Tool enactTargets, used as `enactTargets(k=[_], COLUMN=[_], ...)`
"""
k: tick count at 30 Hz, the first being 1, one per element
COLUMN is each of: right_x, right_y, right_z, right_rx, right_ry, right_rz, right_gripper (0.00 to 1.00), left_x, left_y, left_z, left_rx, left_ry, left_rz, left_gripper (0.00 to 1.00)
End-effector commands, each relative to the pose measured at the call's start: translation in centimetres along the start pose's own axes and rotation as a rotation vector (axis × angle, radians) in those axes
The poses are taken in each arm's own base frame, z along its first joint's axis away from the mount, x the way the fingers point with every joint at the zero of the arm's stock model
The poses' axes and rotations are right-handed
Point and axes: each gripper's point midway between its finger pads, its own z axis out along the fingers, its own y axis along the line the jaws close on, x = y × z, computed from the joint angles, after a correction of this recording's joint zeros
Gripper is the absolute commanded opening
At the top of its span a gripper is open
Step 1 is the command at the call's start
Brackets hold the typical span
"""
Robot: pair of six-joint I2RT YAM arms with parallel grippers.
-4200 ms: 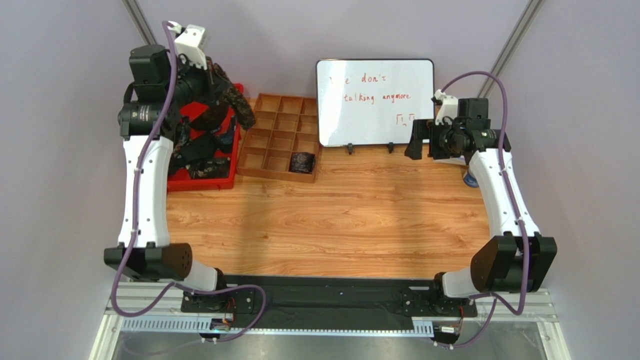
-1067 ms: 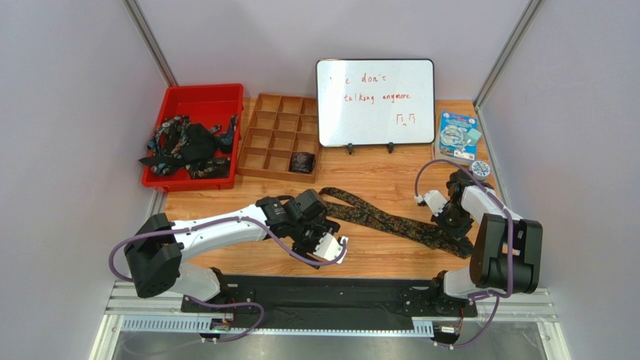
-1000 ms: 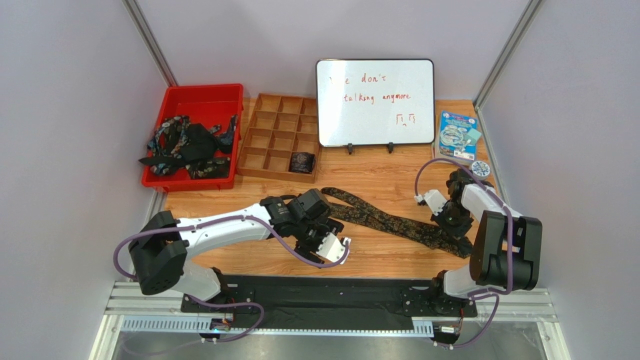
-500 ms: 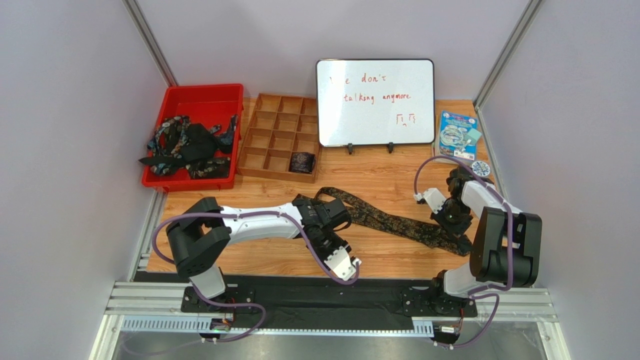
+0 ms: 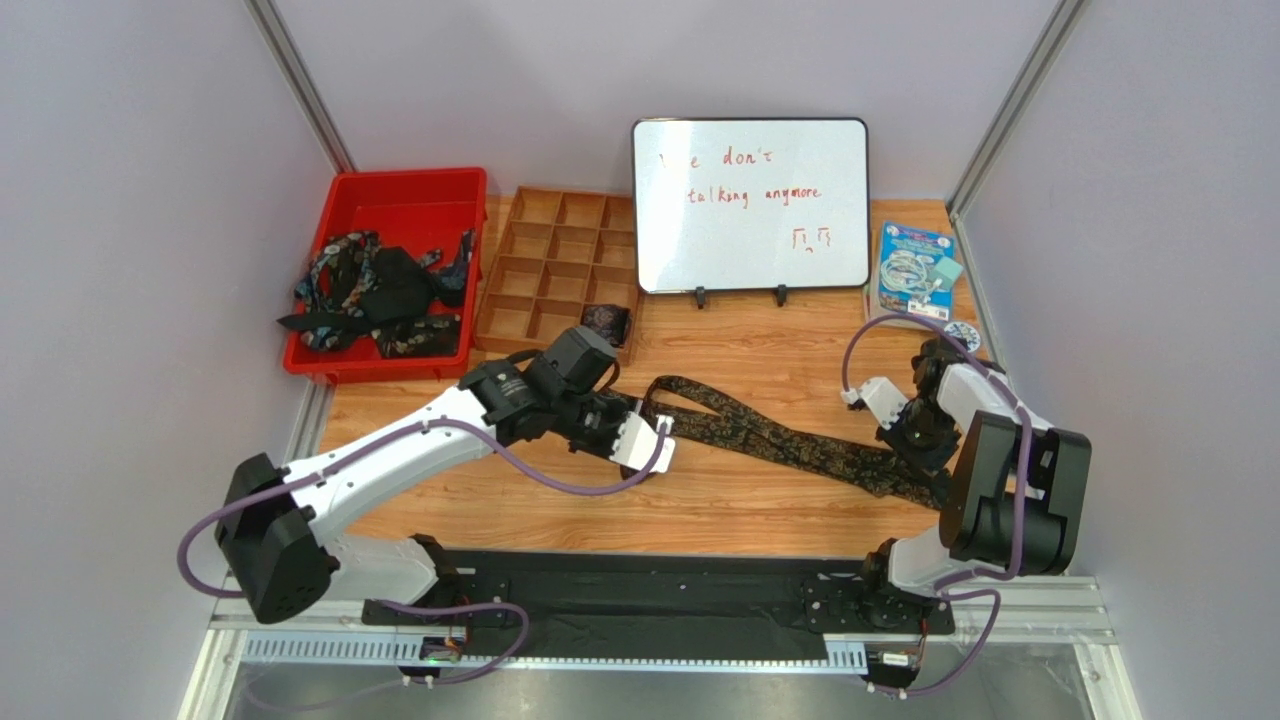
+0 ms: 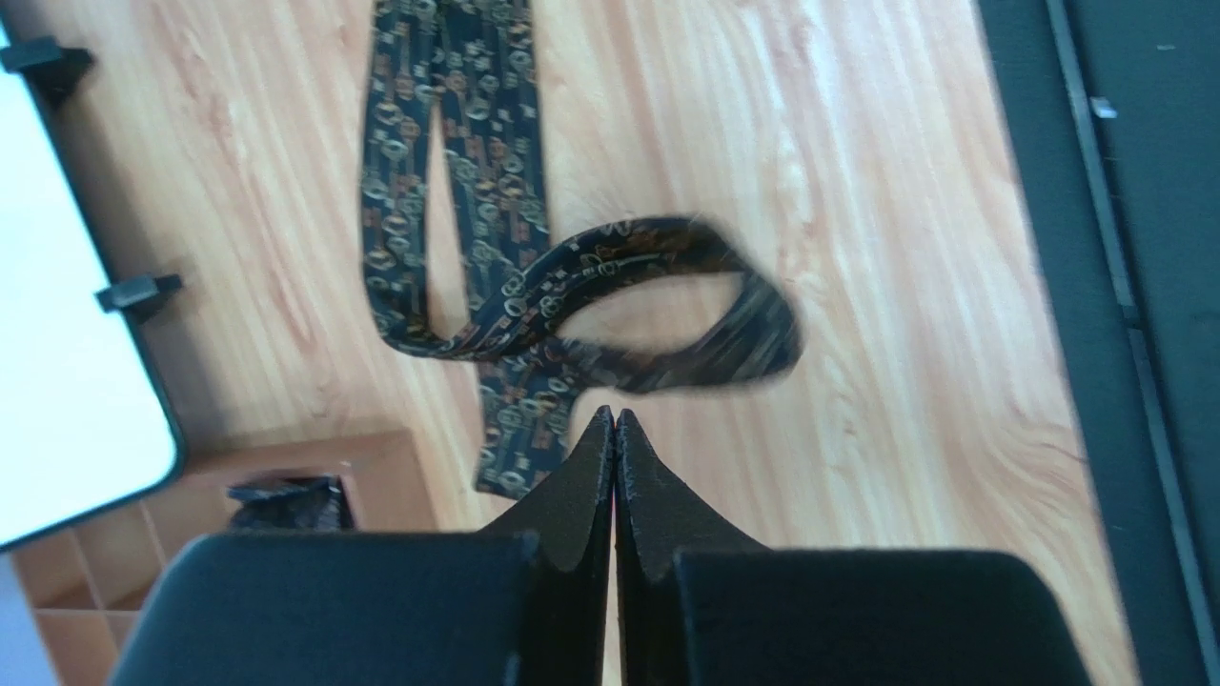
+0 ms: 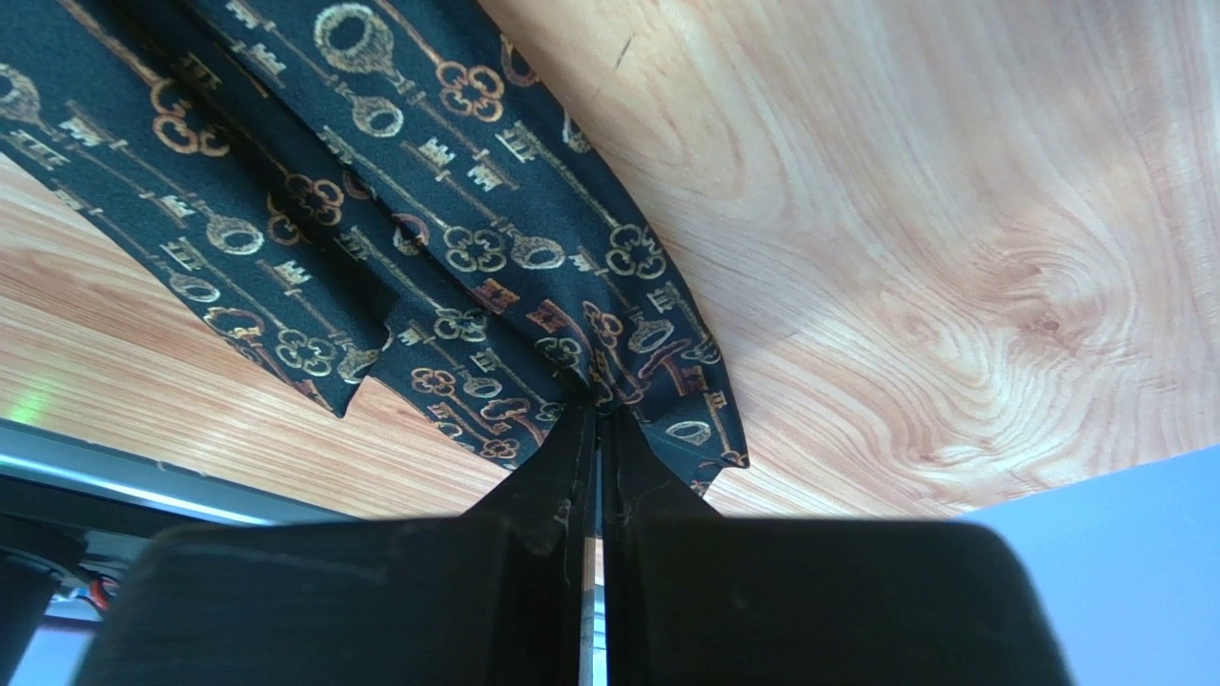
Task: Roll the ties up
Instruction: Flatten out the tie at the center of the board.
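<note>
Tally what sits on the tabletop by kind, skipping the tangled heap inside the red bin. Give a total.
Unrolled tie: 1
Rolled tie: 1
Red bin: 1
Wooden compartment tray: 1
Whiteboard: 1
Blue packet: 1
Small round disc: 1
Total: 7

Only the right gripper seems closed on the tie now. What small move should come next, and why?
Probably the left gripper should open and go down to grasp the narrow end: it is shut on nothing above that end, the tie forms a loose loop there, and the right gripper pins the wide end.
</note>
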Motion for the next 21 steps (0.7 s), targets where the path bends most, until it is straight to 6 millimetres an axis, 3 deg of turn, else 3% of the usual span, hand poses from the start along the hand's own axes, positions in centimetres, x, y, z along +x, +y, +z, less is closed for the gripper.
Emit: enactTargets(k=[1, 4, 8, 10, 11, 12, 13, 16, 21], right_x=[0.3, 1.1, 2.3, 2.5, 2.4, 2.2, 2.0, 1.8, 1.6], right_y=[-1.2, -0.8, -0.6, -0.4, -0.4, -0.3, -0.4, -0.7, -0.2], right_z=[-0.7, -0.8, -0.9, -0.8, -0.9, -0.7, -0.9, -0.9, -1.2], right_rx=[0.041, 0.033, 0.045, 0.041, 0.039, 0.023, 0.019, -0.014, -0.057], right_ry=[0.001, 0.007, 0.014, 0.013, 0.01, 0.001, -0.001, 0.013, 0.007], right_rz=[-0.049, -0.089, -0.17, -0.192, -0.192, -0.191, -0.176, -0.126, -0.097], right_gripper=[0.0, 0.0, 0.0, 0.0, 0.0, 0.0, 0.0, 0.0, 0.0], left_x=[1.8, 4.4, 7.6, 6.4, 5.1, 4.1, 3.3, -0.4, -3.1], left_y=[-2.9, -2.1, -3.0, -3.9, -3.9, -4.0, -3.3, -4.3, -4.3], left_z=[-1.0, -3.4, -6.2, -6.3, -6.0, -5.4, -4.7, -0.1, 5.1], left_rx=[0.088, 0.042, -0.009, 0.029, 0.035, 0.044, 0.031, 0.146, 0.242], left_ry=[0.028, 0.044, 0.072, 0.017, -0.018, -0.036, -0.039, -0.038, -0.022], left_rz=[-0.14, -0.266, -0.372, -0.345, -0.31, -0.287, -0.245, -0.118, 0.002], left_gripper=[0.0, 0.0, 0.0, 0.04, 0.16, 0.43, 0.52, 0.61, 0.67])
